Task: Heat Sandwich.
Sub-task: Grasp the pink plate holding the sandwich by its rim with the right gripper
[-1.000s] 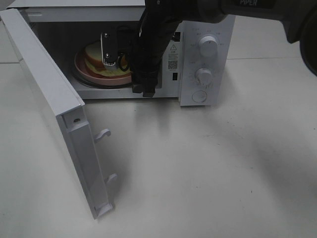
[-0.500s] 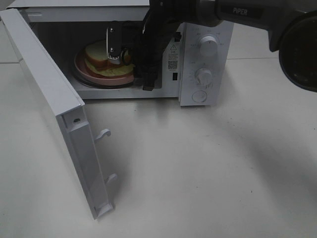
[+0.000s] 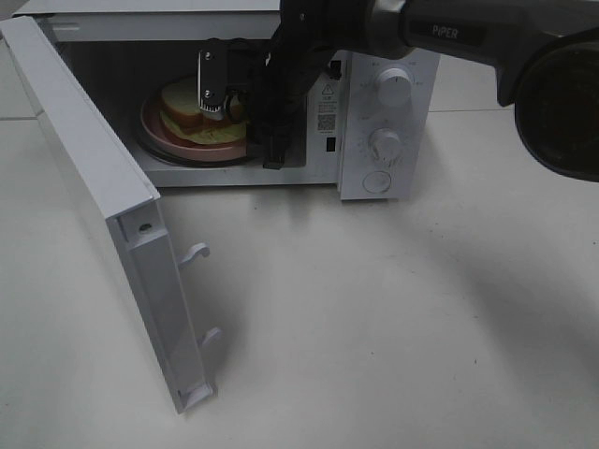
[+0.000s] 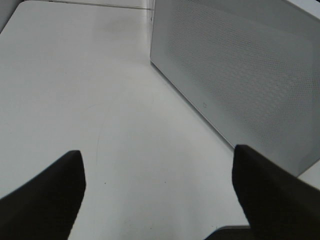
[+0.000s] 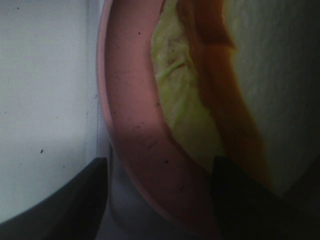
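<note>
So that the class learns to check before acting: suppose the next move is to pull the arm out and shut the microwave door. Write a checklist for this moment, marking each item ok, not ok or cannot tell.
1. The sandwich lies on the plate inside the microwave: ok.
2. The right gripper is open, clamped on nothing: ok.
3. The right gripper is clear of the plate's rim: cannot tell; the rim runs between its fingers.
4. The doorway is free: not ok; the right arm reaches in.
5. The door is swung wide: ok.
6. The left gripper is open and empty: ok.
</note>
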